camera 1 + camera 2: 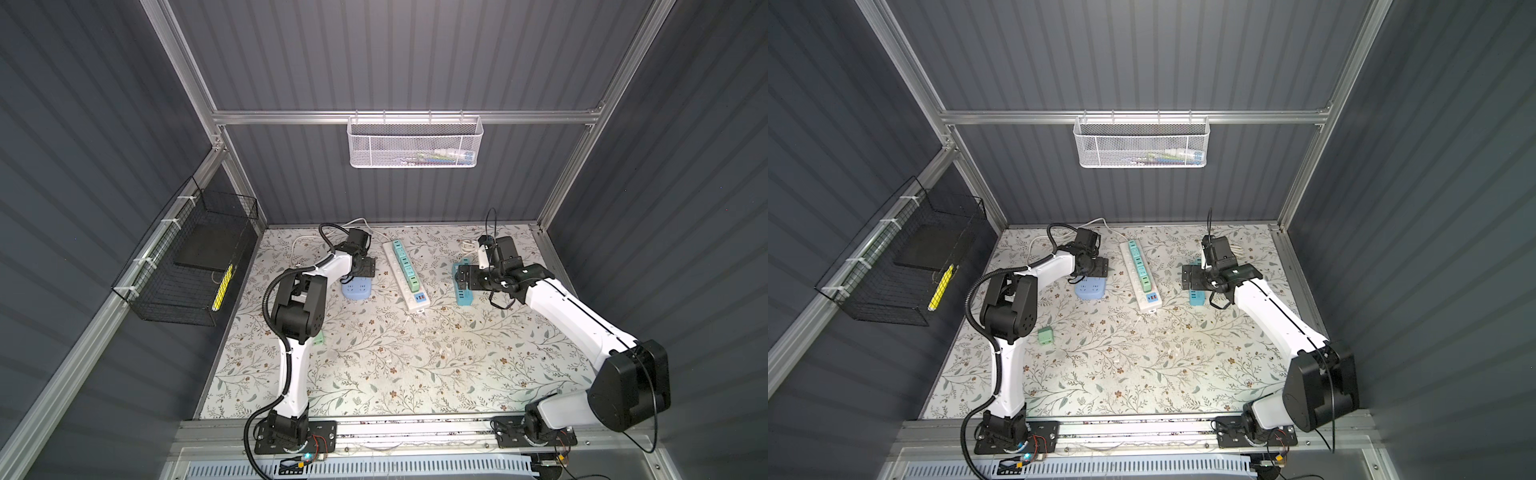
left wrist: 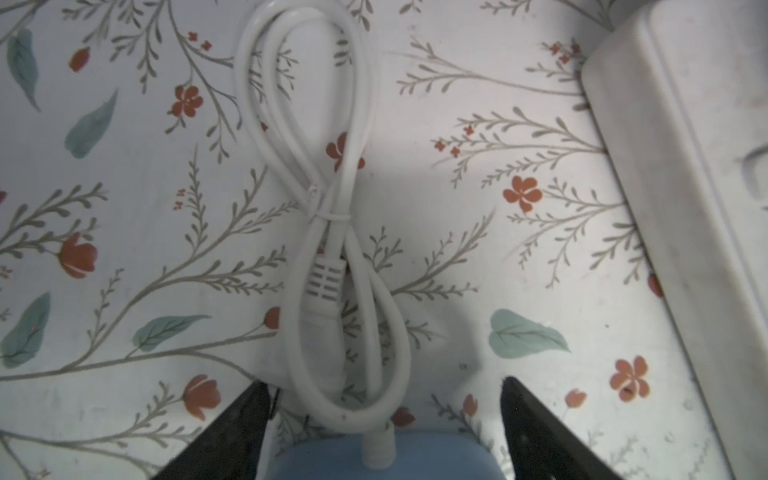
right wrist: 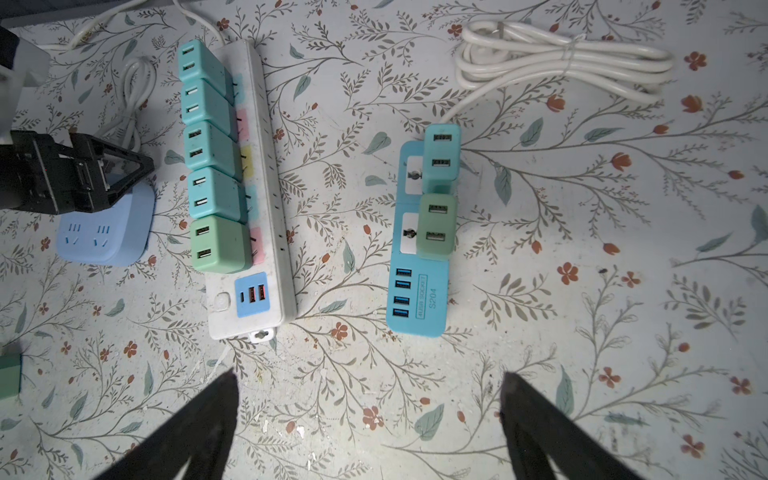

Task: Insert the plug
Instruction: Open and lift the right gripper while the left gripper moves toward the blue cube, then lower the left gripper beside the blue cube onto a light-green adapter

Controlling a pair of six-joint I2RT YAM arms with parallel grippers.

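Pickup looks to be still ahead, since neither claw carries anything. The task's thing, a small loose green cube-shaped plastic plug [image 1: 1045,336], lies on the floral-patterned tabletop [image 1: 1142,374] near its left edge, about midway between the front and far edges. It is just beside the left arm's elbow and well apart from both claws. The left claw [image 1: 365,269] hangs with its jaws wide and empty over the far end of the pale blue rounded plastic socket block [image 3: 104,237]. That block sits toward the far left corner and shows 2 free outlet groups. In the left wrist view a tied white cord bundle [image 2: 332,208] lies on the tabletop just past the block. The right claw [image 3: 370,374] is also spread wide and empty, hovering above the flat cyan USB socket strip [image 3: 432,299] toward the far right corner, which already bears 2 plugs. Between the 2 claws, the long white plastic power strip [image 3: 270,166] near the middle of the far edge carries 5 plugs in a row. As I judge it, the next move calls for the left claw to draw the pale blue block toward the front. It would then close across the plug's flat sides and carry it, prongs down, to a free outlet on the pale blue block. How the prongs lie now cannot be told from these views.
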